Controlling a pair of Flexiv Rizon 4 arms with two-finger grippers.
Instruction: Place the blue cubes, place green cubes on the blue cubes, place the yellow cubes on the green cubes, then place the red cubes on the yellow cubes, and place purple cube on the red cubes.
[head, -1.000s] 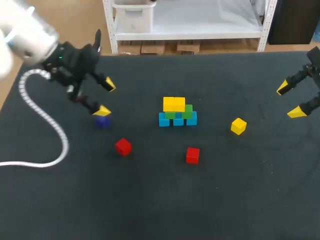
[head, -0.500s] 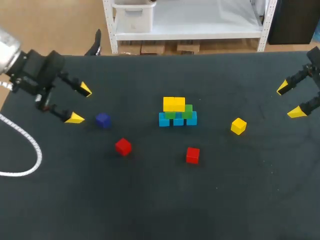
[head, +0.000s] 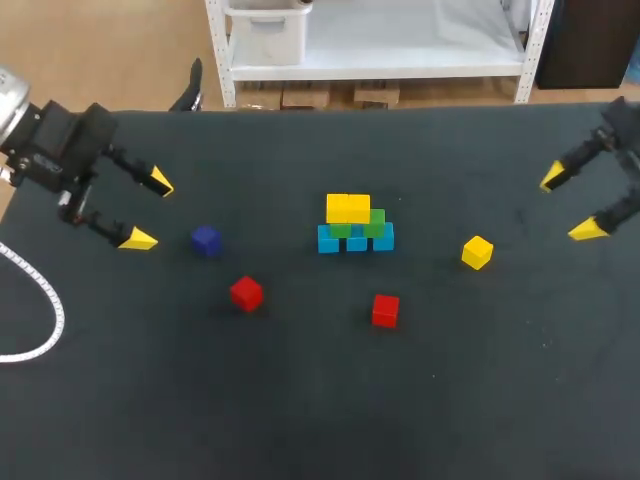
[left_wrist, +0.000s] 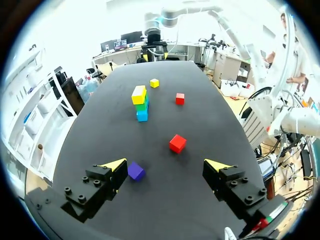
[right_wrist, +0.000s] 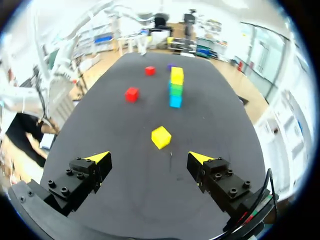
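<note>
The right gripper (head: 568, 204), wide open and empty, should likely centre over the loose yellow cube (head: 477, 251) lying right of the stack (head: 355, 225), squaring itself to two flat faces before closing

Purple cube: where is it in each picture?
Head view: the purple cube lies between the left gripper and the cube stack.
Left wrist view: the purple cube sits just ahead of the left gripper, off to one side.
Right wrist view: the purple cube is far off, with only a small bit showing beside the stack's top.
Shared landmark: the cube stack.
</note>
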